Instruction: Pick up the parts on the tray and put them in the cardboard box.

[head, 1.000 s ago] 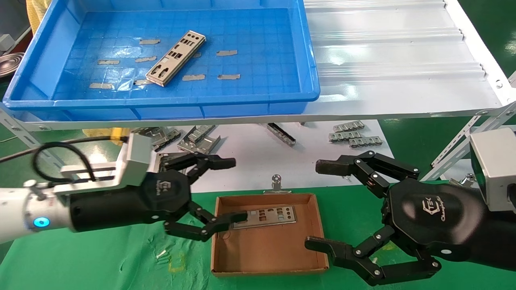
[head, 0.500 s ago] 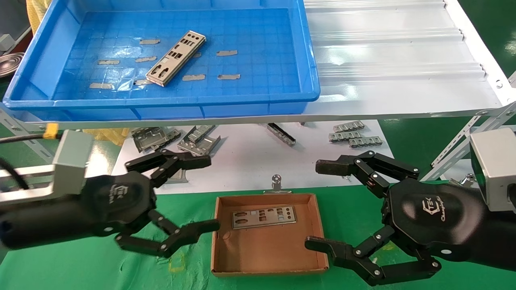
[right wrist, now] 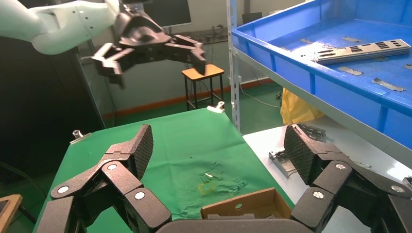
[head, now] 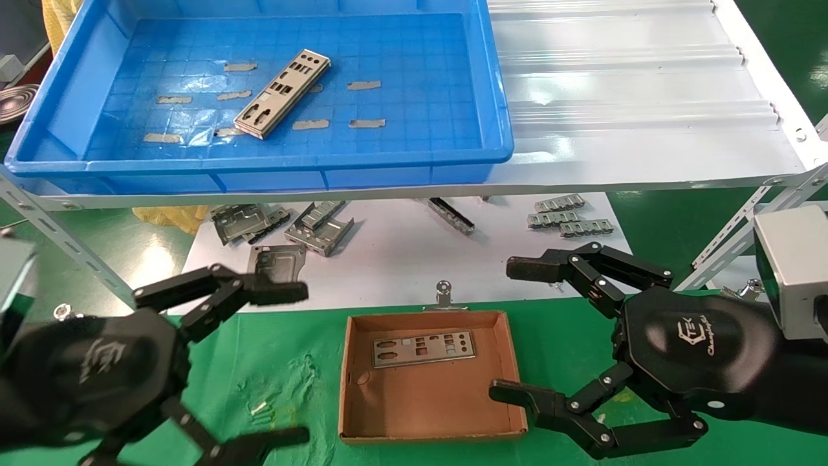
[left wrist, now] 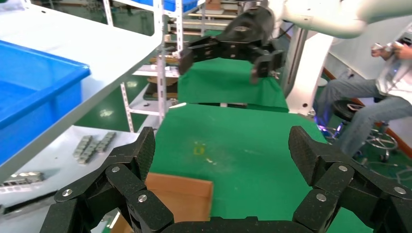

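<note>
One silver part (head: 283,93) lies slanted on the floor of the blue tray (head: 495,97); the right wrist view shows that same part (right wrist: 362,50) too. A second part (head: 423,349) lies flat in the cardboard box (head: 427,408) on the green cloth. My left gripper (head: 294,366) hangs open and empty to the left of the box, apart from it. My right gripper (head: 510,329) stands open and empty by the box's right side. The box's corner (left wrist: 180,191) appears below the left gripper (left wrist: 222,150). The right gripper (right wrist: 218,145) looks over the box's near wall (right wrist: 243,206).
A white ribbed shelf (head: 634,97) carries the tray. Under it, folded grey brackets (head: 284,223) and smaller ones (head: 569,220) lie on a white sheet (head: 401,259). Grey tape scraps (head: 363,85) dot the tray floor. A metal clip (head: 443,294) stands behind the box.
My open left gripper has drawn back from the box, leftward and toward the camera, leaving the plate lying in the box. The right arm has not moved.
</note>
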Robot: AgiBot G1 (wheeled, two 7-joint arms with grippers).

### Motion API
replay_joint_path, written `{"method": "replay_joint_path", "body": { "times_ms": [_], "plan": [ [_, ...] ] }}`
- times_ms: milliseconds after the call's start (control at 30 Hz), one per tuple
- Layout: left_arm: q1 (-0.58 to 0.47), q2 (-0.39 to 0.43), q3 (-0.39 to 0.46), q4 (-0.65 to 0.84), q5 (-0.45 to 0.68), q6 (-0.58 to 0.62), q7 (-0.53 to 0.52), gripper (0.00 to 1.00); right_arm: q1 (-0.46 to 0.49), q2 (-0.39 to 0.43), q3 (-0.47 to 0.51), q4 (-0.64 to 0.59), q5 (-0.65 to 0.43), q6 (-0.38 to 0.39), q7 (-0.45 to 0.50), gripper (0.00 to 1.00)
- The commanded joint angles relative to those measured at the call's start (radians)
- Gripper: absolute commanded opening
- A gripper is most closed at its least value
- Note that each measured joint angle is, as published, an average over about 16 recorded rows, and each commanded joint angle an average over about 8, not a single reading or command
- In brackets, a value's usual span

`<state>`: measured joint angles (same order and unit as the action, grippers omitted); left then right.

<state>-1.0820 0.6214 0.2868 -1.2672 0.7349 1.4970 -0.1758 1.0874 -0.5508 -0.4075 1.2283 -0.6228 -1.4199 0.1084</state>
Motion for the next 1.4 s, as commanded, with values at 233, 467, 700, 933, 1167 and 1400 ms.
{"method": "replay_joint_path", "body": {
  "times_ms": [233, 467, 700, 933, 1167, 1400],
  "plan": [
    [0.020, -0.027, -0.020, -0.047, -0.016, -0.001, -0.020, 1.00, 0.000, 0.000, 0.000, 0.000, 0.000, 0.000, 0.000, 1.00],
    [0.014, -0.019, -0.014, -0.032, -0.011, -0.001, -0.015, 1.00, 0.000, 0.000, 0.000, 0.000, 0.000, 0.000, 0.000, 1.00],
    [0.010, -0.014, -0.010, -0.023, -0.007, -0.002, -0.013, 1.00, 0.000, 0.000, 0.000, 0.000, 0.000, 0.000, 0.000, 1.00],
    [0.008, -0.011, -0.008, -0.018, -0.005, -0.002, -0.011, 1.00, 0.000, 0.000, 0.000, 0.000, 0.000, 0.000, 0.000, 1.00],
    [0.007, -0.009, -0.007, -0.015, -0.004, -0.002, -0.010, 1.00, 0.000, 0.000, 0.000, 0.000, 0.000, 0.000, 0.000, 1.00],
    [0.007, -0.009, -0.006, -0.013, -0.004, -0.002, -0.010, 1.00, 0.000, 0.000, 0.000, 0.000, 0.000, 0.000, 0.000, 1.00]
  ]
}}
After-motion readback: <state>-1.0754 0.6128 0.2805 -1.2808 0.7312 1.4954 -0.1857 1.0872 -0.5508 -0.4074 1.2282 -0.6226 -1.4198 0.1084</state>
